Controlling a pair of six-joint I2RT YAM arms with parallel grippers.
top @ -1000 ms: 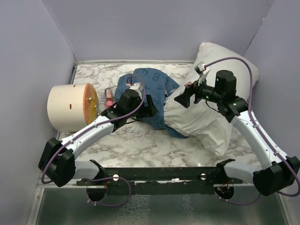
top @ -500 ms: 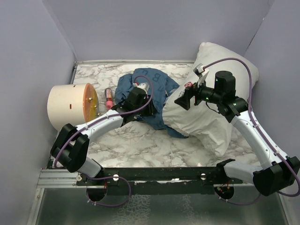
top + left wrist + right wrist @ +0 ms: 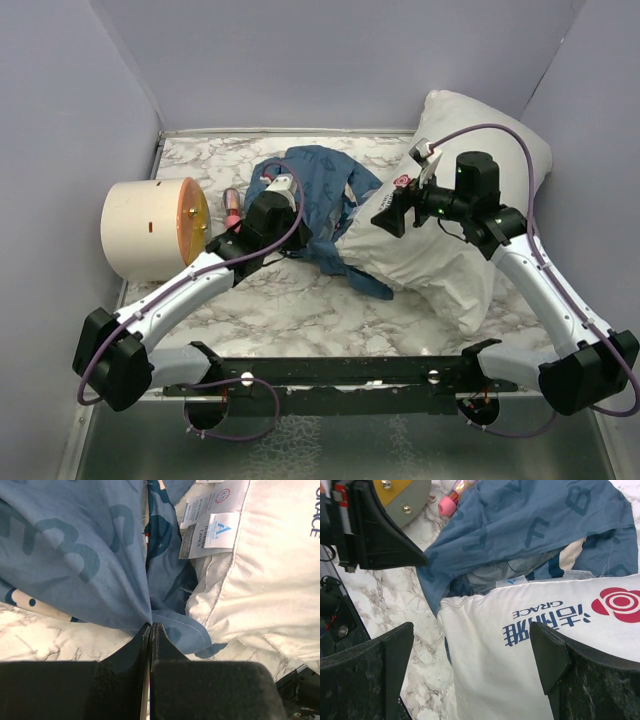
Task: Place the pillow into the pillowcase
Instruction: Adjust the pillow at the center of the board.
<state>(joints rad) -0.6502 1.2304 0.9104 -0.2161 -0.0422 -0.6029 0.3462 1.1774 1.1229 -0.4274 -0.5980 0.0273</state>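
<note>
Far left sits a cream drum [image 3: 150, 228] w/ a small pink tube [image 3: 232, 208] just beside it. Left gripper [image 3: 151, 629] has its fingers pressed together on a fold of the pillowcase [image 3: 75, 545]. The blue cloth is bunched mid-table, its right edge touching the pillow [image 3: 440, 270]. Pillow fills the right side, up against the far-right corner. Right gripper [image 3: 472, 655] hangs over the pillow's logo end, fingers spread wide, nothing betw. them.
</note>
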